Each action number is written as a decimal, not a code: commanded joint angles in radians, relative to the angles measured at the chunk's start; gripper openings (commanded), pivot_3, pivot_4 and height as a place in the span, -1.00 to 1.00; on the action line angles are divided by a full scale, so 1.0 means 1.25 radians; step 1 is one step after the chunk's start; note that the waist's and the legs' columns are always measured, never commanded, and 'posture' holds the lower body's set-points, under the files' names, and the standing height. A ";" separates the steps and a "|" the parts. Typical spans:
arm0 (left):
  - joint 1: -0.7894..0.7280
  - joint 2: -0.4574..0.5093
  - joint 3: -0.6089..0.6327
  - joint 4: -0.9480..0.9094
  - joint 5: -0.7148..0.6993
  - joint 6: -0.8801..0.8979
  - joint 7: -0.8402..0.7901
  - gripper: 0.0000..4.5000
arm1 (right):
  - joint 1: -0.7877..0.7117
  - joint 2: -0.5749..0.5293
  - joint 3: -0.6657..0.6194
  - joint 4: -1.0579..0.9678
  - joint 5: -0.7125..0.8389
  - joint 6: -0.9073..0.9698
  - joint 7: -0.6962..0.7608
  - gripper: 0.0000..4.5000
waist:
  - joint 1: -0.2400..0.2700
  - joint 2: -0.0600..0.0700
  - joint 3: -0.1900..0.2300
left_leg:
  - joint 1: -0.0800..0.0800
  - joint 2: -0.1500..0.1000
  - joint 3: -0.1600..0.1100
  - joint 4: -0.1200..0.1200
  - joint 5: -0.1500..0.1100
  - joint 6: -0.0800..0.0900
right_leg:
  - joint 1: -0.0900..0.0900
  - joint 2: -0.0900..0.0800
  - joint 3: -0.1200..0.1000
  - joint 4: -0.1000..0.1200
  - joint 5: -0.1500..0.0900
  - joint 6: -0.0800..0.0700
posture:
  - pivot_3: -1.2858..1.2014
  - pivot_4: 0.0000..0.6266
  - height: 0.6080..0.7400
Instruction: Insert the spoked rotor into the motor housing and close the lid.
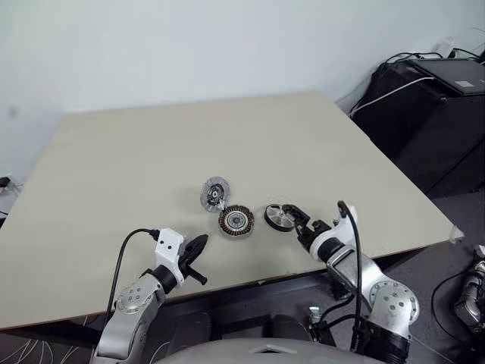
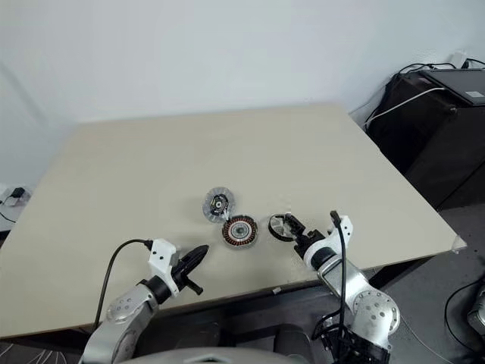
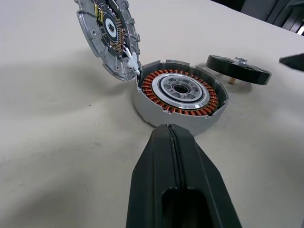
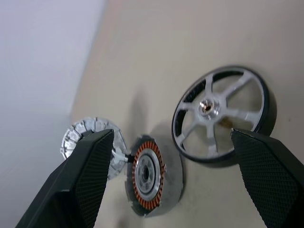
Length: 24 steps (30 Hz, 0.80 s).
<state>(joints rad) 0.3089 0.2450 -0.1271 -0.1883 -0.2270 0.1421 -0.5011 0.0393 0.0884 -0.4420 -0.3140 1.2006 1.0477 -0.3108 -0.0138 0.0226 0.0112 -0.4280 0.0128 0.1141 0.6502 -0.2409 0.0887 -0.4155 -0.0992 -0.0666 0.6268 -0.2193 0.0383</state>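
No writing can be read on any part. The beige desk stands before a plain white wall, with black cabinets and cables at the far right. The motor housing lies near the desk's near edge, its lid propped against its far-left side, the spoked rotor just right. The left pincer is closed and empty, near the housing. The right pincer gapes wide beside the rotor; its wrist view shows the silver spokes.

3 motor parts on 1 bench

1 spoked rotor, 1 motor housing (copper windings showing), 1 lid propped at the housing's edge; 2 grippers nearby.
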 commanded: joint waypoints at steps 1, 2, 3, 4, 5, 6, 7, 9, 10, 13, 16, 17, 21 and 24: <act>-0.004 -0.004 0.005 -0.015 -0.005 -0.006 0.003 -1.00 | 0.004 0.028 0.024 0.005 0.027 -0.023 -0.032 0.87 | 0.000 0.000 0.000 | 0.000 0.000 0.000 0.000 0.000 0.000 | 0.000 0.000 0.000 0.000 0.000 0.000 | 0.03 -1.00 1.00; -0.003 -0.004 0.005 -0.015 -0.005 -0.006 0.004 -1.00 | 0.006 0.026 0.027 0.007 0.031 -0.026 -0.041 0.87 | 0.000 0.000 0.000 | 0.000 0.000 0.000 0.000 0.000 0.000 | 0.000 0.000 0.000 0.000 0.000 0.000 | 0.03 -1.00 1.00; -0.003 -0.003 0.006 -0.016 -0.005 -0.005 0.004 -1.00 | 0.009 0.024 0.031 0.007 0.023 -0.030 -0.054 0.87 | 0.000 0.000 0.000 | 0.000 0.000 0.000 0.000 0.000 0.000 | 0.000 0.000 0.000 0.000 0.000 0.000 | 0.03 -1.00 1.00; -0.002 -0.003 0.006 -0.017 -0.005 -0.005 0.005 -1.00 | 0.011 0.025 0.031 0.009 0.024 -0.036 -0.069 0.87 | 0.000 0.000 0.000 | 0.000 0.000 0.000 0.000 0.000 0.000 | 0.000 0.000 0.000 0.000 0.000 0.000 | 0.03 -1.00 1.00; -0.001 -0.003 0.006 -0.018 -0.005 -0.004 0.005 -1.00 | 0.012 0.026 0.030 0.012 0.029 -0.042 -0.083 0.87 | 0.000 0.000 0.000 | 0.000 0.000 0.000 0.000 0.000 0.000 | 0.000 0.000 0.000 0.000 0.000 0.000 | 0.03 -1.00 1.00; 0.000 -0.002 0.007 -0.019 -0.005 -0.003 0.006 -1.00 | 0.013 0.026 0.030 0.014 0.036 -0.044 -0.093 0.87 | 0.000 0.000 0.000 | 0.000 0.000 0.000 0.000 0.000 0.000 | 0.000 0.000 0.000 0.000 0.000 0.000 | 0.03 -1.00 1.00; 0.001 -0.002 0.007 -0.019 -0.005 -0.003 0.006 -1.00 | 0.014 0.027 0.029 0.016 0.047 -0.048 -0.104 0.87 | 0.000 0.000 0.000 | 0.000 0.000 0.000 0.000 0.000 0.000 | 0.000 0.000 0.000 0.000 0.000 0.000 | 0.03 -1.00 1.00; 0.002 0.000 0.006 -0.019 -0.005 -0.002 0.006 -1.00 | 0.015 0.030 0.031 0.022 0.066 -0.058 -0.121 0.87 | 0.000 0.000 0.000 | 0.000 0.000 0.000 0.000 0.000 0.000 | 0.000 0.000 0.001 0.000 0.000 0.000 | 0.03 -1.00 1.00; 0.003 0.000 0.006 -0.019 -0.005 -0.002 0.005 -1.00 | 0.014 0.033 0.031 0.026 0.076 -0.064 -0.128 0.87 | 0.000 0.000 0.000 | 0.000 0.000 0.000 0.000 0.000 0.000 | 0.000 0.000 0.001 0.000 0.000 0.000 | 0.03 -1.00 1.00; 0.001 0.001 0.005 -0.021 -0.004 -0.001 0.005 -1.00 | 0.014 0.049 0.028 0.046 0.108 -0.095 -0.150 0.87 | 0.000 0.000 0.000 | 0.000 0.000 0.000 0.000 0.000 0.000 | 0.000 0.000 0.001 0.000 0.000 0.000 | 0.03 -1.00 1.00; 0.000 0.003 0.005 -0.022 -0.004 -0.001 0.003 -1.00 | 0.012 0.057 0.032 0.064 0.135 -0.129 -0.162 0.87 | -0.001 0.000 0.000 | 0.000 0.000 0.000 0.000 0.000 0.000 | 0.000 0.000 0.002 0.000 0.000 0.000 | 0.03 -1.00 1.00; -0.001 0.003 0.005 -0.022 -0.004 -0.001 0.003 -1.00 | 0.012 0.058 0.035 0.069 0.142 -0.139 -0.165 0.87 | -0.001 0.000 0.000 | 0.000 0.000 0.000 0.000 0.000 0.000 | 0.000 0.000 0.002 0.000 0.000 0.000 | 0.03 -1.00 1.00; -0.003 0.004 0.007 -0.022 -0.005 0.000 0.002 -1.00 | 0.010 0.057 0.050 0.086 0.162 -0.174 -0.166 0.87 | -0.001 0.001 0.000 | 0.000 0.000 0.000 0.000 0.000 0.000 | 0.000 0.000 0.002 0.000 0.000 0.000 | 0.03 -1.00 1.00; -0.004 0.005 0.007 -0.022 -0.005 0.001 0.002 -1.00 | 0.007 0.058 0.062 0.096 0.175 -0.197 -0.166 0.87 | -0.002 0.001 0.000 | 0.000 0.000 0.000 0.000 0.000 0.000 | 0.000 0.000 0.002 0.000 0.000 0.000 | 0.03 -1.00 1.00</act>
<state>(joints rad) 0.3160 0.2477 -0.1267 -0.1884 -0.2263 0.1473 -0.4976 0.0596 0.0863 -0.3956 -0.1872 1.3906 0.8264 -0.5226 -0.0157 0.0234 0.0117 -0.4281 0.0131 0.1139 0.6498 -0.2409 0.0887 -0.4157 -0.0994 -0.0644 0.6265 -0.2195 0.0384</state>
